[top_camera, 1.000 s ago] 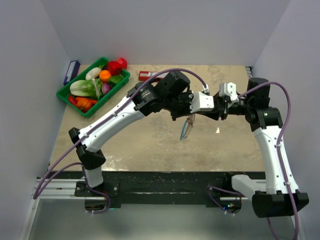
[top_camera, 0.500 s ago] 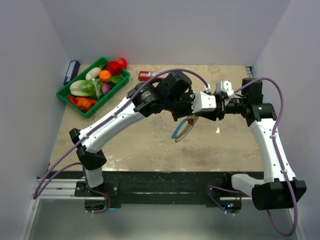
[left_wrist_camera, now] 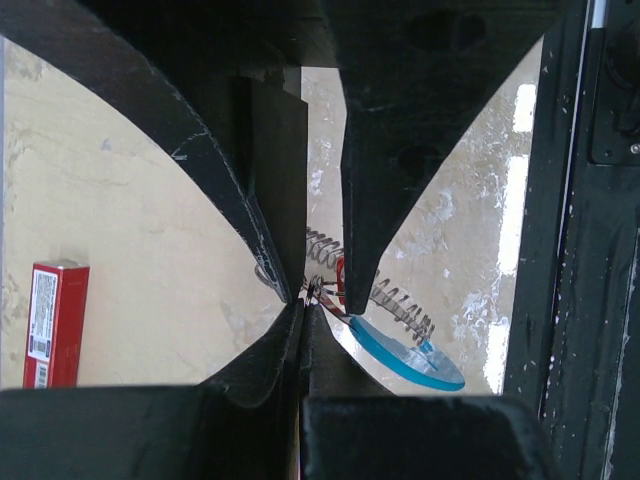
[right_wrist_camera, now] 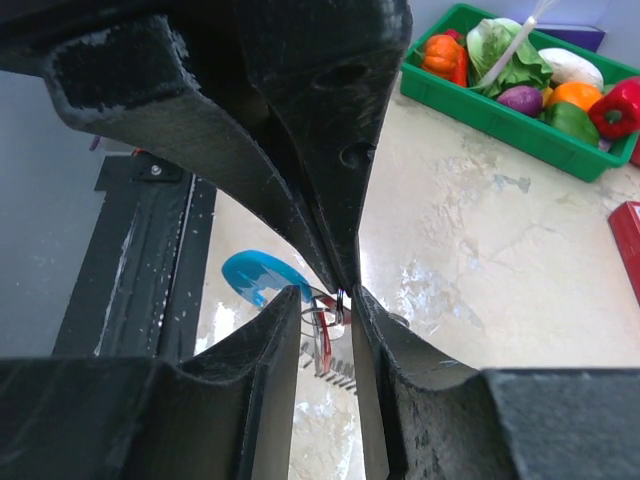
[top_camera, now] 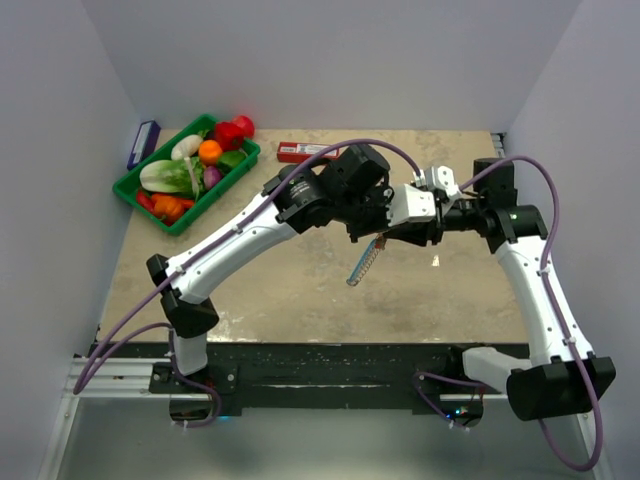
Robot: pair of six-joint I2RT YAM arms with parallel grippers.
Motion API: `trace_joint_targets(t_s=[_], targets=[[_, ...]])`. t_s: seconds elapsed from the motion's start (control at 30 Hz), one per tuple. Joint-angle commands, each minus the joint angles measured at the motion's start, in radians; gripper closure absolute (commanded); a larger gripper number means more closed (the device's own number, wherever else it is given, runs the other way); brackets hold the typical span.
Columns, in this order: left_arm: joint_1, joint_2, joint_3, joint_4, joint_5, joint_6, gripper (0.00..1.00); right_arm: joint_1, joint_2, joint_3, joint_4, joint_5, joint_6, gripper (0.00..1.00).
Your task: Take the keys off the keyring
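So that, it seems, one arm steadies while the other works, right of the long red box (left_wrist_camera: 55, 325), its label too small to read, the left gripper (left_wrist_camera: 312, 295) is pinched shut on the floppy blue-and-silver keyring (left_wrist_camera: 405, 355) hanging above the tabletop (top_camera: 300, 290), while the right gripper (right_wrist_camera: 340, 293) is still closing around its tiny red key (left_wrist_camera: 398, 300).

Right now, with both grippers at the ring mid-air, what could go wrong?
The left gripper pinches the keyring by its very tips only; the right gripper, once tugging the red key, could pull it loose, dropping it onto the table. Both grippers' tips crowd together and may collide.
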Motion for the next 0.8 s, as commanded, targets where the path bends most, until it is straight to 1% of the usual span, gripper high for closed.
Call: trace_joint_targets(t_s=[0.0,0.2,0.33,0.47,0.57,0.6,0.7,0.77], targets=[[-0.009,-0.01,0.055,0.066,-0.003,-0.021,1.0,0.012,0.005,0.007,0.008,0.009,-0.006,0.71],[-0.009,-0.007,0.066,0.066,0.017,-0.024,1.0,0.018,0.001,-0.013,0.065,0.043,0.051,0.73],[-0.011,-0.007,0.072,0.063,0.029,-0.024,1.0,0.021,-0.015,-0.047,0.169,0.057,0.127,0.73],[-0.012,-0.009,0.081,0.06,0.041,-0.026,1.0,0.029,-0.021,-0.06,0.218,0.066,0.171,0.75],[-0.014,-0.009,0.078,0.06,0.038,-0.026,1.0,0.035,-0.021,-0.056,0.223,0.063,0.18,0.83],[-0.014,-0.006,0.078,0.06,0.035,-0.026,1.0,0.039,-0.022,-0.056,0.223,0.063,0.178,0.9],[-0.014,-0.006,0.081,0.063,0.032,-0.027,1.0,0.044,-0.026,-0.062,0.225,0.074,0.172,1.0],[-0.015,-0.009,0.083,0.066,0.023,-0.027,1.0,0.043,-0.029,-0.054,0.196,0.08,0.151,1.0]])
